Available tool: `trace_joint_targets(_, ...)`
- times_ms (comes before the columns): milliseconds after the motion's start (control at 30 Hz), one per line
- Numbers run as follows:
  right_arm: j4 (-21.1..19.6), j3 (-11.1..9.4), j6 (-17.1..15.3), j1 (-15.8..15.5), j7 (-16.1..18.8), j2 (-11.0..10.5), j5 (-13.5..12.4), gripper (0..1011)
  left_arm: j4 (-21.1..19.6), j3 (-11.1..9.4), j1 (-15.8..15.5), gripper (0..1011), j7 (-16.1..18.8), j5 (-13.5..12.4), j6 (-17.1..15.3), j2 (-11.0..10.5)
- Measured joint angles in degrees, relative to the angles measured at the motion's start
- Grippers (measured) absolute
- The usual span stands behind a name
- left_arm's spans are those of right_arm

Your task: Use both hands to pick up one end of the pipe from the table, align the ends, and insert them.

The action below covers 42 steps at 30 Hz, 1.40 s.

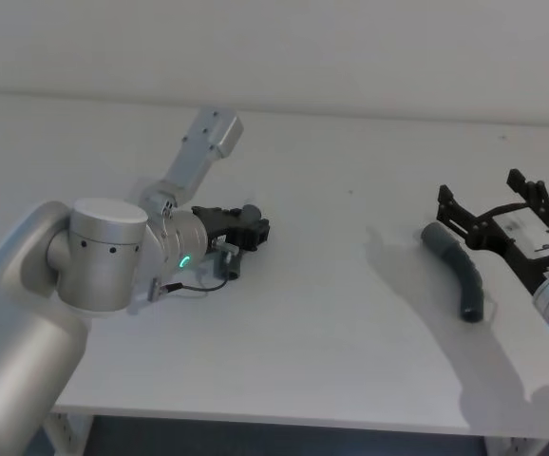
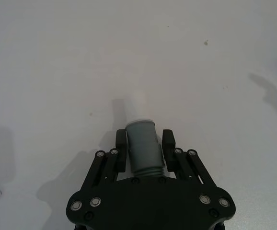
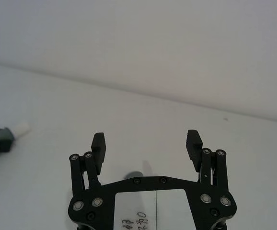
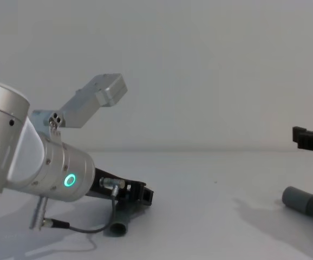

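Grey pipe (image 2: 143,148) between left gripper's closing fingers, tilted downward, centre-left; right gripper (image 3: 146,142), spread wide, hovers above hose (image 1: 457,271) at right edge.

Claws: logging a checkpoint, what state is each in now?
Left claw: closing on the grey-tipped pipe piece.
Right claw: open, holding nothing.

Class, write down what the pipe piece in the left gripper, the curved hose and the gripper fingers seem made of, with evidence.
The straight pipe piece, in the left gripper: likely moulded plastic, matte grey, fine ridges at its base. The curved hose: probably rubber or soft plastic, dull dark grey, smoothly bent. The fingers: seemingly black plastic, matte, flat-faced.
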State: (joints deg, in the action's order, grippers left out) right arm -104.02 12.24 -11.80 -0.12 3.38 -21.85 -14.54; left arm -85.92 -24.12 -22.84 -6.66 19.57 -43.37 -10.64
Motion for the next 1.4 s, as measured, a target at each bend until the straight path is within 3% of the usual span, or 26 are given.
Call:
trace_joint_targets(367, -3.1, -1.3, -9.2, -0.1, -0.1, -1.9, 0.3, 1004, 0.0, 0.0, 0.0, 383, 0.0, 0.0, 0.0, 0.0)
trace_joint_targets(733, -6.8, -1.8, -19.1, -0.6, 1.1, -3.0, -1.1, 1004, 0.0, 0.0, 0.0, 368, 0.0, 0.0, 0.0, 0.0)
trace_joint_targets(1000, -8.3, -1.8, -24.1, -0.9, 0.7, -2.0, -1.6, 1004, 0.0, 0.0, 0.0, 368, 0.0, 0.0, 0.0, 0.0)
trace_joint_targets(1400, -8.9, -1.6, -28.0, -1.1, -1.8, 0.8, -1.2, 1004, 0.0, 0.0, 0.0, 368, 0.0, 0.0, 0.0, 0.0)
